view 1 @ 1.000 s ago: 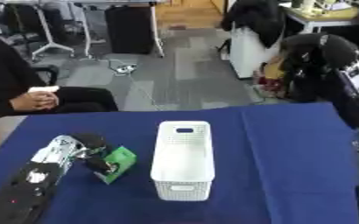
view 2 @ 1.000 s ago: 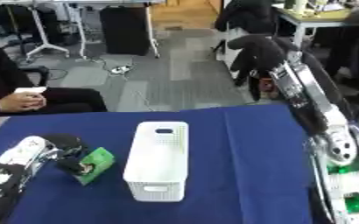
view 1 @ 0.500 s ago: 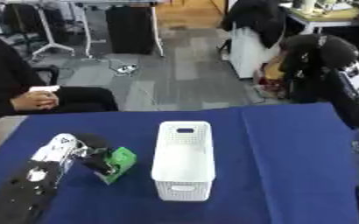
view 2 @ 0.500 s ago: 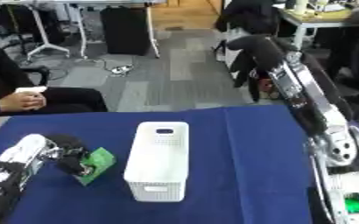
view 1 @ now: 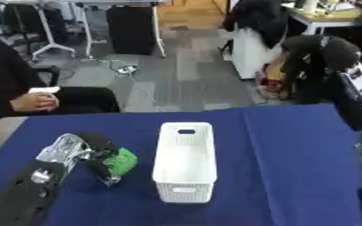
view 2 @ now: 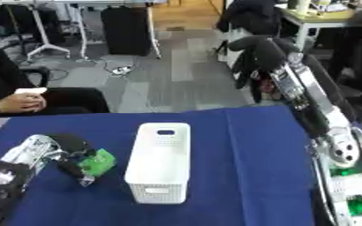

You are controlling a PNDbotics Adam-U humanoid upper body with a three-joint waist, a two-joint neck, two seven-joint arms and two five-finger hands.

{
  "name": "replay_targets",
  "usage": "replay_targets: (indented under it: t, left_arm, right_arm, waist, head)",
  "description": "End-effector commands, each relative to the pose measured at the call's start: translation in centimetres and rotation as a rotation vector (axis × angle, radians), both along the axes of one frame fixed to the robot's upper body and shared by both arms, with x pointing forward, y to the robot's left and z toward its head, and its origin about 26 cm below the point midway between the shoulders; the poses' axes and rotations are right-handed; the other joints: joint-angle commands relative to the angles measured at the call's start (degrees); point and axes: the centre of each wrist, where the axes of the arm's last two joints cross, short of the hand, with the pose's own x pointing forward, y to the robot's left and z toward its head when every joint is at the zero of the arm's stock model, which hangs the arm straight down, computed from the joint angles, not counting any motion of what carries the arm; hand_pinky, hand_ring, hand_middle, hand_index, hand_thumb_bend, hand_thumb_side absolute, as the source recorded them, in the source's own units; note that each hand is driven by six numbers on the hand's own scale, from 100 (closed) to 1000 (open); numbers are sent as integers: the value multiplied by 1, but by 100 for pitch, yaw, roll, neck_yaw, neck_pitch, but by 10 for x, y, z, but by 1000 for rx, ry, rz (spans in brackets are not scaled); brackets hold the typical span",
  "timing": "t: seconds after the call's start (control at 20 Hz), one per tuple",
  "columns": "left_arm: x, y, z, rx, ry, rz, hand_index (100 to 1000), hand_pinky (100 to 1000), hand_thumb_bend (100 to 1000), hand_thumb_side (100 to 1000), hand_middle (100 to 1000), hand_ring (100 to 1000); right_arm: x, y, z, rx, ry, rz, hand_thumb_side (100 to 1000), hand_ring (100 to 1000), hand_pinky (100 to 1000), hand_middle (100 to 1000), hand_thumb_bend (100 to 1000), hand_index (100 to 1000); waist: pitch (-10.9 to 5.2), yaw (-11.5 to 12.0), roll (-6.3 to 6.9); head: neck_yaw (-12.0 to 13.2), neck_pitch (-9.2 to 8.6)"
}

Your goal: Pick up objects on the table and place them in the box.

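Green object [view 1: 122, 160] sits pinched in the curled fingers of the left robot hand [view 1: 99, 155], just beside the white box [view 1: 184, 161] at its 9 o'clock, low over the blue worktop [view 1: 284, 167]. Box stands upright mid-worktop, perforated walls, nothing visible inside. Right robot hand [view 2: 254, 48] is raised at 1 o'clock beyond the far worktop edge, well apart from the box; cannot tell how its fingers stand.
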Motion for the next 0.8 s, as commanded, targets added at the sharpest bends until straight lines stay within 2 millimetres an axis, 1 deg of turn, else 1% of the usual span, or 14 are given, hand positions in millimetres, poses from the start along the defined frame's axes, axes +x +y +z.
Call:
replay_targets:
  t: [0.05, 0.1, 0.2, 0.25, 0.4, 0.5, 0.6, 0.7, 0.75, 0.8]
  left_arm:
    - [5, 1, 24, 60, -79, -4, 946, 677, 280, 1000, 871, 810]
    - [5, 1, 26, 74, -93, 1, 944, 684, 248, 1000, 876, 815]
    - [6, 2, 27, 102, -112, 14, 937, 691, 216, 1000, 886, 819]
    - [6, 3, 26, 112, -116, 22, 934, 690, 179, 1000, 891, 818]
    - [7, 7, 24, 132, -109, 45, 925, 689, 111, 1000, 885, 805]
    - [8, 9, 20, 140, -80, 51, 926, 690, 100, 1000, 887, 801]
    - [8, 12, 16, 139, -49, 51, 901, 691, 100, 1000, 891, 797]
    - [8, 13, 16, 127, -38, 48, 908, 708, 100, 1000, 927, 813]
    - [8, 13, 15, 117, -35, 44, 920, 744, 100, 1000, 951, 837]
    - [8, 14, 15, 108, -32, 42, 920, 745, 100, 1000, 953, 838]
  right_arm:
    - [-3, 0, 7, -7, -25, 4, 1000, 441, 211, 512, 320, 763]
    - [-3, 0, 7, -8, -25, 4, 1000, 441, 211, 512, 321, 763]
    - [-3, 0, 7, -9, -24, 5, 1000, 441, 210, 513, 321, 763]
    - [-3, 0, 7, -9, -24, 6, 1000, 441, 210, 512, 321, 763]
    - [-3, 0, 7, -10, -22, 8, 1000, 441, 210, 513, 321, 763]
    - [-3, 0, 7, -11, -20, 10, 1000, 441, 210, 513, 321, 764]
    - [-3, 0, 7, -12, -19, 10, 1000, 441, 211, 513, 322, 764]
    - [-3, 0, 7, -13, -19, 11, 1000, 441, 211, 513, 321, 764]
    - [-3, 0, 7, -14, -19, 11, 1000, 441, 211, 513, 321, 764]
    - [-3, 0, 7, -14, -19, 11, 1000, 441, 211, 513, 321, 764]
  waist:
    - [-51, -8, 5]
    - [-50, -8, 5]
    - [-52, -7, 6]
    - [-54, -5, 5]
    - [-57, -8, 4]
    - [-57, -9, 4]
    - [-56, -10, 4]
    - [-55, -11, 4]
    - [-55, -12, 4]
    - [-56, -12, 4]
  head:
    - [51, -67]
    - [54, -66]
    - [60, -60]
    - [61, -57]
    - [63, -60]
    - [63, -63]
    - [62, -61]
    - [61, -57]
    - [59, -56]
    - [59, -56]
